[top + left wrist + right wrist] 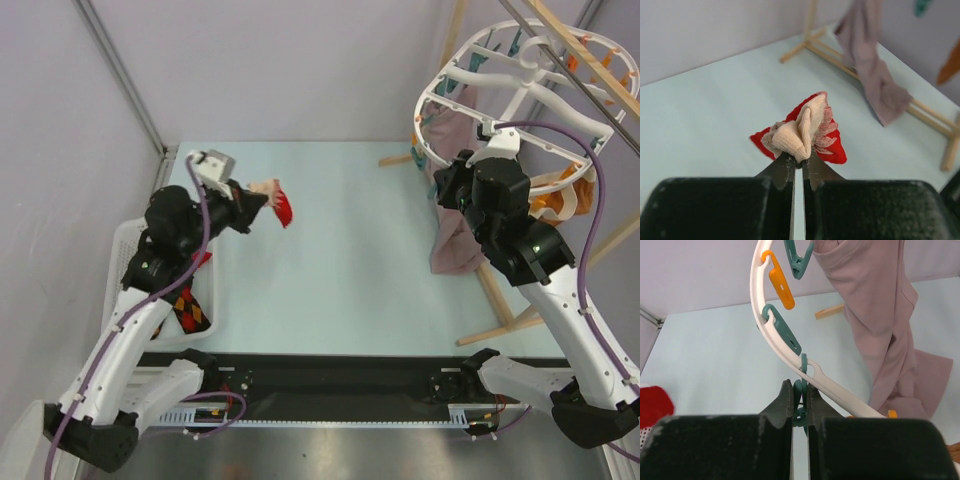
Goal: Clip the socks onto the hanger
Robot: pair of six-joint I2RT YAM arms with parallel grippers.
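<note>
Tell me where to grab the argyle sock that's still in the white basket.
I'd grip the argyle sock at its exposed patterned middle, jaws coming straight down from above. It lies slack inside the white basket, whose walls block the sides, and the left arm covers its upper end.

Socks, one hanger (430, 88), one basket (121, 243)
</note>
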